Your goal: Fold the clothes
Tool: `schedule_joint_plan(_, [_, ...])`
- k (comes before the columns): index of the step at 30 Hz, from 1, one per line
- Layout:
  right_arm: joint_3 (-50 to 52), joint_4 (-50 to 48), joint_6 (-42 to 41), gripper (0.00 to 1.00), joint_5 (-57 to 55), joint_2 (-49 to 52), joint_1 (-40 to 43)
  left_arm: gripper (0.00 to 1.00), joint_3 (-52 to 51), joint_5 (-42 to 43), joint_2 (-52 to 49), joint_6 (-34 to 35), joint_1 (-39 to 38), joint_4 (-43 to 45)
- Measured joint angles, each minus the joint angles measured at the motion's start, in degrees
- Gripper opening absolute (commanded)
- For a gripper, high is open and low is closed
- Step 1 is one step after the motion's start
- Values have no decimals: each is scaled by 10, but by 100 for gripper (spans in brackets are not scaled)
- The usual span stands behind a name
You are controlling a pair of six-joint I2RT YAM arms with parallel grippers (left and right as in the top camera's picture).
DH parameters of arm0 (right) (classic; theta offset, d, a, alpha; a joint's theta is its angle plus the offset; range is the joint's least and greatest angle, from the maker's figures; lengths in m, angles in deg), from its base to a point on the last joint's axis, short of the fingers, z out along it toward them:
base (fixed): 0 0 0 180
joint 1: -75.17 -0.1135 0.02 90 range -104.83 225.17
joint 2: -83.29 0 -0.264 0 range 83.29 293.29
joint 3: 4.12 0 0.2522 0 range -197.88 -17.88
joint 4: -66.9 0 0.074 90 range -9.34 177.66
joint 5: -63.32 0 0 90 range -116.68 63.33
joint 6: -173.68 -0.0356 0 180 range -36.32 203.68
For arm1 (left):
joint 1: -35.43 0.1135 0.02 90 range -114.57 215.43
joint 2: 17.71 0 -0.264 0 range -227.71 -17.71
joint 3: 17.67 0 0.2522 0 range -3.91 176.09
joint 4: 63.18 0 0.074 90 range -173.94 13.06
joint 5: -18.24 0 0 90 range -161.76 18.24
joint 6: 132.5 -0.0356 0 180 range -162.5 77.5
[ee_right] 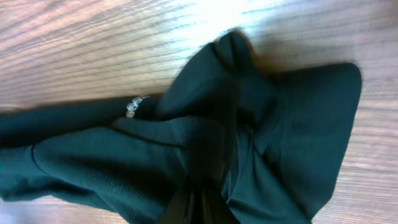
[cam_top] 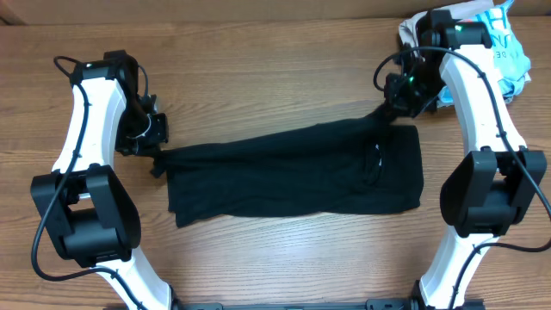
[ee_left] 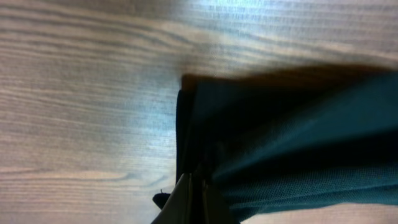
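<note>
Across the middle of the wooden surface [cam_top: 258, 69] I see the black shirt [cam_top: 284, 176] lying as a long band that runs from the left side toward the right, mostly flat with soft wrinkles. At its left end the left claw [cam_top: 159, 155] is clenched on the fabric; my left wrist view shows the fingers [ee_left: 186, 196] pressed together on a folded edge, with the cloth rising from the wood into them. At the shirt's far right corner the right claw [cam_top: 389, 112] grips a bunched peak of fabric, and the cloth climbs from the flat part up into it. My right wrist view shows that bunch gathered into the pinched fingers [ee_right: 202, 205], with folds fanning out below and a small white printed logo on a fold to one side. Up at the far right corner of the surface sits a crumpled light-blue-and-white garment [cam_top: 508, 47], apart from the shirt, just behind the right arm.
</note>
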Motion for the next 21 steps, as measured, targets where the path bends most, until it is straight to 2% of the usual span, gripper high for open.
schedule_joint_plan(5, [120,-50,-24,4,-12,-42,0,4,-15,6,0,-4,-2,-2])
schedule_joint_plan(11, [292,-106,-48,4,-33,-155,12,4,-101,7,0,-4,-16,27])
schedule_joint_plan(12, [310,-108,-50,4,-35,-172,16,22,-117,7,0,-4,-20,36])
schedule_joint_plan(13, [326,-112,-51,5,-36,-189,19,45,-133,7,0,-4,-23,47])
schedule_joint_plan(15, [345,-118,-56,22,-40,-205,22,93,-160,6,0,-8,-30,65])
schedule_joint_plan(16, [352,-120,-57,35,-43,-208,23,100,-174,7,0,-10,-33,78])
schedule_joint_plan(17, [360,-122,-57,47,-46,-208,23,100,-183,6,0,-10,-35,88])
schedule_joint_plan(18, [368,-125,-57,53,-49,-208,23,100,-189,6,0,-11,-38,95])
schedule_joint_plan(21, [388,-128,-59,56,-55,-208,23,100,-193,6,0,-10,-38,110])
